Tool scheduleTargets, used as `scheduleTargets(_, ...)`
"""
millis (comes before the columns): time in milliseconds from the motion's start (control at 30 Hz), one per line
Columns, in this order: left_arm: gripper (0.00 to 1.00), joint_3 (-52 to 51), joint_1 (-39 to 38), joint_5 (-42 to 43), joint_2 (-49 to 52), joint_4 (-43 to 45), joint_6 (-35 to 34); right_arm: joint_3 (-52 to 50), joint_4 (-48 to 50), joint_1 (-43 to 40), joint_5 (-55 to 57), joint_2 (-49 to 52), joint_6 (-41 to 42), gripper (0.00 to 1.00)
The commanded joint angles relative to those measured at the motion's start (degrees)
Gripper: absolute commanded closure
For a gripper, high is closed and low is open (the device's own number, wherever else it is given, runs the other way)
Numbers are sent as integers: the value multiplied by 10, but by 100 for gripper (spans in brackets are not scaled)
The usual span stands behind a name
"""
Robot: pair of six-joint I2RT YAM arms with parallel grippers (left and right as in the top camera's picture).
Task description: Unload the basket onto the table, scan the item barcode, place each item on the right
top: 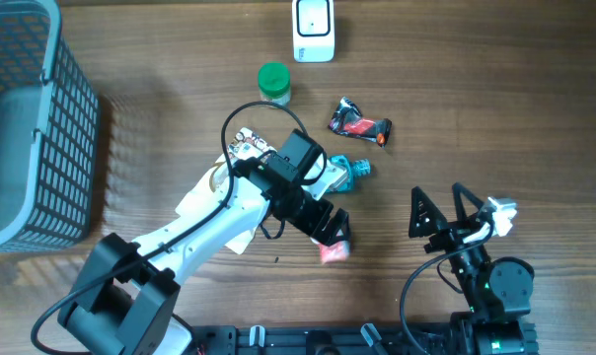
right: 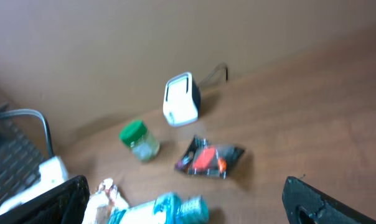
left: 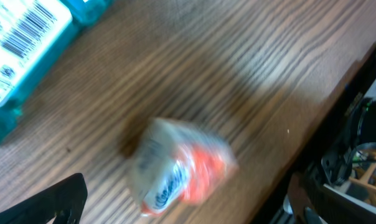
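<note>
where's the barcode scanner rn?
Top centre of the overhead view: the white scanner stands on the far side, just beyond the green-lidded jar and up-left of the dark snack packet.

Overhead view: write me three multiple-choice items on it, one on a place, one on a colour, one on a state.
1. Where is the white scanner?
A. top edge, near the centre
B. bottom left corner
C. right edge
2. What colour is the lid of the jar?
A. red
B. green
C. yellow
3. How is the right tool?
A. shut on a packet
B. shut, empty
C. open, empty
Answers: A, it stands at the top, above the jar; B, the lid is plainly green; C, its jaws stand apart with nothing between them.
</note>
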Motion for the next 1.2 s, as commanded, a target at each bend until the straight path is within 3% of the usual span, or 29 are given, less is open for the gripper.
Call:
scheduleTargets(0, 0, 12, 17, -10, -5, 20, 1, 44, -40, 1, -31, -5, 0, 0)
scheduleTargets(100, 0, 48, 37, -39, -15, 13, 1, 72, -80, 1, -30, -5, 0, 0)
scheduleTargets(233, 0, 155, 81, -147, -38, -61, 1, 138, -178, 1, 12, -4, 1, 0)
scheduleTargets(433, 0, 313, 186, -154, -82, -110, 1, 259, -374, 1, 5, 51, 18, 0)
scheduleTargets(667, 0, 321, 213, -158, -130, -114, 4, 385, -451, 1, -106, 261, 15, 0)
scheduleTargets(867, 0, 321, 217, -324, -156, -123, 3, 436, -401, 1, -394, 456, 11, 0)
scheduleTargets(933, 0, 321, 233, -356, -160, -131, 3, 432, -421, 2, -401, 505, 1, 0)
scheduleTargets(1000, 0, 321, 273, -360, -165, -132, 1, 429, -453, 12, -403, 551, -62, 0)
scheduleTargets(1100, 0, 321, 331, -357, -167, -140, -19, 429, -483, 62, -342, 578, -65, 0)
scheduleTargets(1133, 0, 321, 357, -343, -167, -150, -23, 429, -482, 87, -334, 581, -72, 7)
scheduleTargets(1167, 0, 321, 376, -327, -167, -159, -31, 429, -473, 123, -330, 583, -72, 22)
